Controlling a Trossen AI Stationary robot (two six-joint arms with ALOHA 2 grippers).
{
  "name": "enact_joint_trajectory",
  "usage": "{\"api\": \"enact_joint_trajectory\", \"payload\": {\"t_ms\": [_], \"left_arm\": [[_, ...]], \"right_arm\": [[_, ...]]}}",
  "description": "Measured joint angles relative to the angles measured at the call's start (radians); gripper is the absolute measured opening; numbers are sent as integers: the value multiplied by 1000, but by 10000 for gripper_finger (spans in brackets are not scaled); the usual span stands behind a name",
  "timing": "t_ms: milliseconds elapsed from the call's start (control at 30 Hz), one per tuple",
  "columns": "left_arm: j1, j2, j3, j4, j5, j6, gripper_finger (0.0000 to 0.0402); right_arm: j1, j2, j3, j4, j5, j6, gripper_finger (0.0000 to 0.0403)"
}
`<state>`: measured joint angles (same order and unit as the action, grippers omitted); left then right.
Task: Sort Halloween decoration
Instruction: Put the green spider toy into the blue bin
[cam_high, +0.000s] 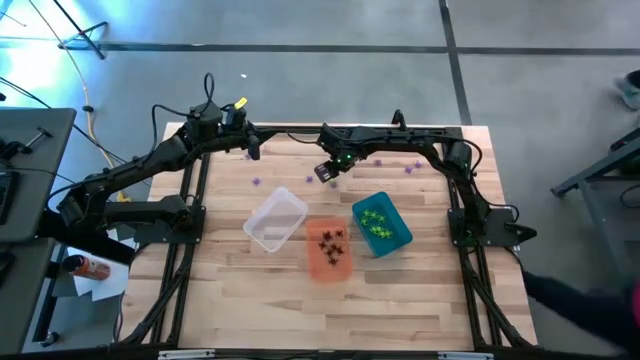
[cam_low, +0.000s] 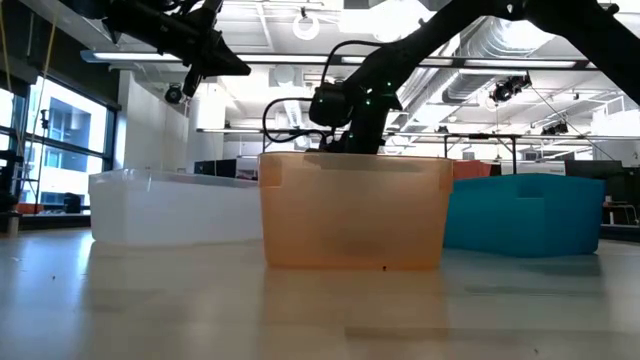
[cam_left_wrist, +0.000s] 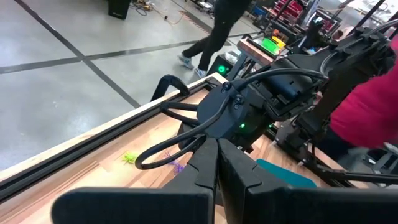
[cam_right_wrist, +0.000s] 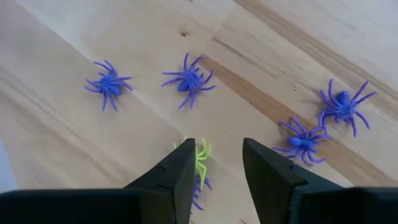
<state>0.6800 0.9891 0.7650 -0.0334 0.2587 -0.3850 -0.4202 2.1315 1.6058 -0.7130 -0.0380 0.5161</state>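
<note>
Even overhead light falls on the bench (cam_high: 400, 300), and the three bins at its middle cast only faint, soft shadows, while a hard blue-white glare burns out the floor (cam_high: 40, 45) beyond the bench's far left corner. From bench height the room is backlit: bright windows (cam_low: 55, 140) left of the orange bin (cam_low: 352, 210) and glowing ceiling fixtures above it turn the arms into near-black silhouettes, and the bench surface close to the lens is blurred. In the right wrist view the purple spiders (cam_right_wrist: 189, 79) look sharp on warm wood, but the dark fingers (cam_right_wrist: 174, 180) near the lens are soft-edged.

Purple spiders (cam_right_wrist: 189, 81), green spider (cam_right_wrist: 200, 158), orange bin (cam_high: 328, 249), teal bin (cam_high: 397, 215).
</note>
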Motion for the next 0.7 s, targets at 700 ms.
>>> {"api": "enact_joint_trajectory", "payload": {"t_ms": [700], "left_arm": [[0, 0, 0, 0, 0, -4, 0]], "right_arm": [[8, 16, -1, 29, 1, -18, 169]]}}
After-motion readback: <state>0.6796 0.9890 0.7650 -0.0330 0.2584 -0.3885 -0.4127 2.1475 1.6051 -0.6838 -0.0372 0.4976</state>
